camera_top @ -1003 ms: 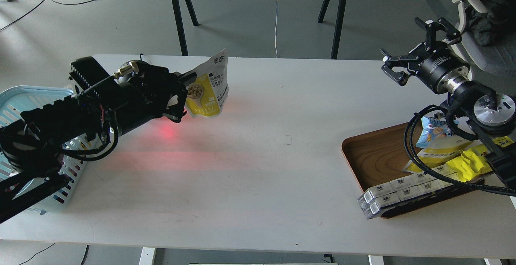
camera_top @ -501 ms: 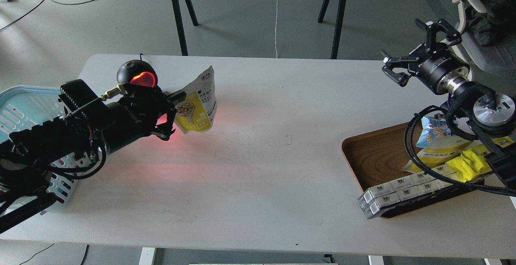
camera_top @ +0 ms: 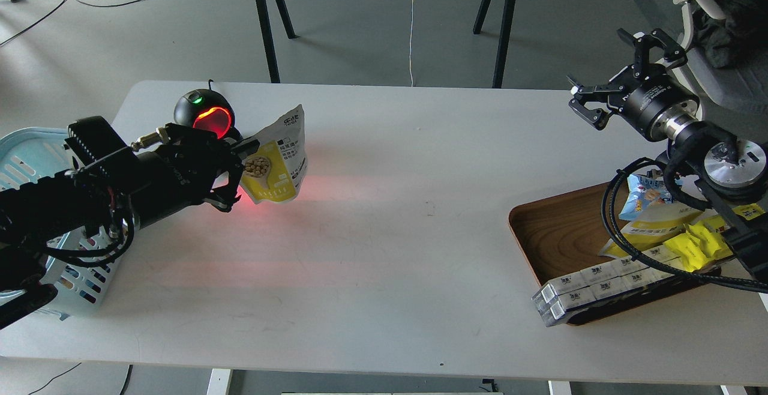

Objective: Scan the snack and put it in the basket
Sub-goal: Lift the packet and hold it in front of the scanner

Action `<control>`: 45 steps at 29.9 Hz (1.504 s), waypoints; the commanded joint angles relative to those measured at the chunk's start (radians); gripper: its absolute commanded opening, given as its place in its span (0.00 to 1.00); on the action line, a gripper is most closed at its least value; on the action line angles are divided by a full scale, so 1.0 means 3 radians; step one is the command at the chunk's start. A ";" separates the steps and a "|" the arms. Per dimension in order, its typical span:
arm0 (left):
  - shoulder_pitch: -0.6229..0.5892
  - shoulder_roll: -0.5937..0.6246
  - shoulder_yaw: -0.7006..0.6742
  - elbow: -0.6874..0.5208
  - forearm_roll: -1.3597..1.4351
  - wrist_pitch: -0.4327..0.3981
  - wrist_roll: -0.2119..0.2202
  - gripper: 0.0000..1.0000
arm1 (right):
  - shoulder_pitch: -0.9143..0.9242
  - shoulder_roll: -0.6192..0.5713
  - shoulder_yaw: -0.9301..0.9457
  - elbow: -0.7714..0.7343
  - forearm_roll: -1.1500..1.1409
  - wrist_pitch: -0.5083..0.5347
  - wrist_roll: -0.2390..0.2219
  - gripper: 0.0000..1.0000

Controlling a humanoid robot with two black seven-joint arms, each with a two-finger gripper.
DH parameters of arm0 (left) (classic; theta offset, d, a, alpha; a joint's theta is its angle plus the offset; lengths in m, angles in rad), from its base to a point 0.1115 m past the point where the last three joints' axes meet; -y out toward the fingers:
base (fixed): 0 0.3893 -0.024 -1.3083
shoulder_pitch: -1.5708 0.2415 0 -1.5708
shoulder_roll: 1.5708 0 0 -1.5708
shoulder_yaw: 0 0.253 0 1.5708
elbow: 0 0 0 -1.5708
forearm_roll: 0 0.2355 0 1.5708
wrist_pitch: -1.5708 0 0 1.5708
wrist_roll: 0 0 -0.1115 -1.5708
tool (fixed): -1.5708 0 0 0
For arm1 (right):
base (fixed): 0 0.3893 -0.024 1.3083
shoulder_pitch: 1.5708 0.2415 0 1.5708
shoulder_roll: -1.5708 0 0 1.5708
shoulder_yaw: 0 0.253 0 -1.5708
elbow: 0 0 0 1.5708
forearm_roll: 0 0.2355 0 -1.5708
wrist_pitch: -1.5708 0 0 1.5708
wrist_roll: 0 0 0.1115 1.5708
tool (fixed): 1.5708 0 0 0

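Note:
My left gripper (camera_top: 239,164) is shut on the left edge of the snack (camera_top: 277,158), a flat yellow-and-white pouch with a round picture of nuts. It holds the pouch upright above the table, just right of a black round scanner (camera_top: 204,114) that glows red with a small green light. Red light falls on the table under the pouch. The light blue basket (camera_top: 24,149) stands at the table's left edge, mostly hidden behind my left arm. My right gripper (camera_top: 618,68) is open and empty, raised above the table's far right.
A brown wooden tray (camera_top: 552,233) at the right holds bright yellow wrappers (camera_top: 696,245), a small blue packet (camera_top: 642,194) and white boxes (camera_top: 594,287). My right arm's cables hang over the tray. A chair stands at the far right.
My left arm has drawn back to the left with the pouch, uncovering the scanner. The scanner now shows a green light. The right arm has not moved.

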State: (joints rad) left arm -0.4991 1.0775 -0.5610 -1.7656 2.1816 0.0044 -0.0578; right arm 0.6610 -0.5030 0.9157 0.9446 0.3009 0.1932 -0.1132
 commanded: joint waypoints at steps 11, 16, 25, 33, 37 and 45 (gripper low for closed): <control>-0.0105 0.0069 0.0004 0.0000 0.0000 -0.0025 -0.0073 0.00 | 0.0067 0.0015 -0.0005 -0.0009 -0.0072 0.0000 -0.0001 0.97; -0.0213 0.0059 0.0004 0.0000 0.0000 -0.0147 -0.0073 0.00 | 0.0067 0.0030 -0.0005 -0.0014 -0.0072 0.0000 -0.0001 0.97; -0.0289 0.0044 0.0004 0.0000 0.0000 -0.0418 -0.0073 0.00 | 0.0067 0.0045 -0.0005 -0.0014 -0.0072 0.0000 -0.0001 0.97; -0.0432 0.0023 0.0009 0.0000 0.0000 -0.0618 -0.0068 0.00 | 0.0067 0.0045 -0.0005 -0.0014 -0.0072 0.0000 -0.0001 0.97; -0.0514 0.0013 0.0004 0.0000 0.0000 -0.0669 -0.0063 0.00 | 0.0067 0.0045 -0.0045 -0.0014 -0.0072 0.0000 0.0004 0.97; -0.0601 -0.0212 0.0004 0.0000 0.0000 -0.0807 -0.0048 0.00 | 0.0077 0.0051 -0.0076 -0.0014 -0.0072 -0.0005 -0.0001 0.97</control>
State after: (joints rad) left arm -0.6744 1.0341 -0.5597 -1.7657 2.1816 -0.2305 -0.0765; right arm 0.6844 -0.4878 0.8931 0.9403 0.2790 0.1932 -0.1127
